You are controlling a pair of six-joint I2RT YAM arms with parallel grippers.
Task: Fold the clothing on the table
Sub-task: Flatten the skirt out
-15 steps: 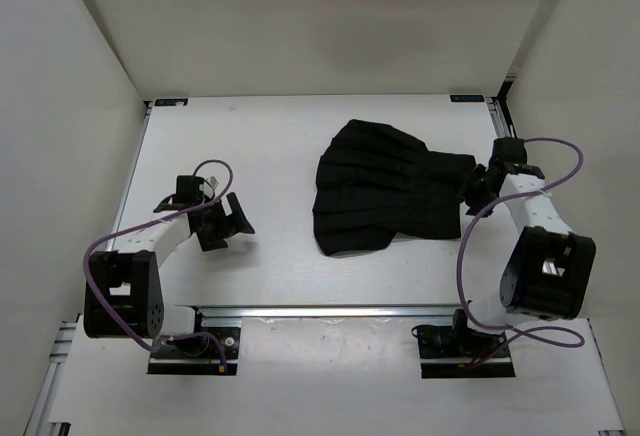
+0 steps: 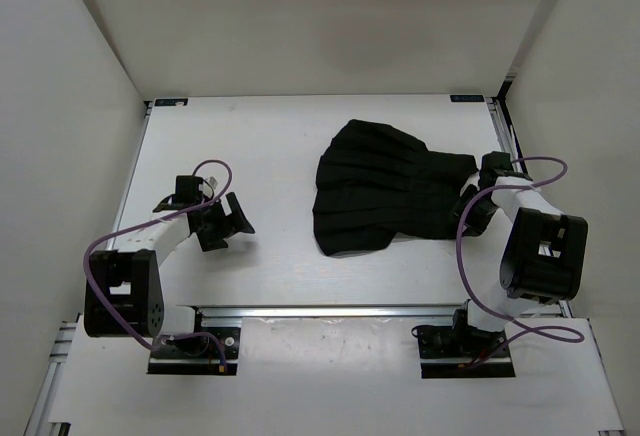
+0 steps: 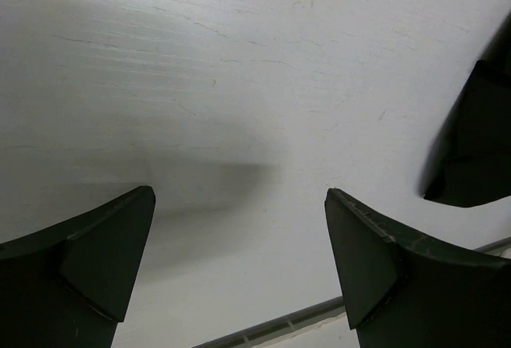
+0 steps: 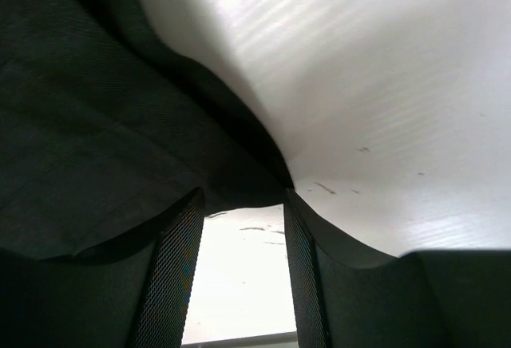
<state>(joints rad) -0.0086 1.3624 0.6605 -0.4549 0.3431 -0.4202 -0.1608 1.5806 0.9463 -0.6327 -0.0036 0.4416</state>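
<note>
White table point(image 2: 260, 156), black clothing point(image 2: 385, 191) at half-open right fingers point(image 4: 172, 284); left fingers point(image 3: 96, 276) wide, empty, well apart.

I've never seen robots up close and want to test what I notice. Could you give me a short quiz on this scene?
1. Which arm has its jaws at the edge of the clothing? A) the left one B) the right one C) both
2. Fill in the gap: the jaws of the left arm stand wide ____ over bare table.
3. True or false: the clothing lies directly in front of the left arm.

Key
1. B. The right arm reaches the garment's right edge, and its wrist view shows black fabric at the jaws.
2. open
3. False. It lies on the right half of the table.
</note>
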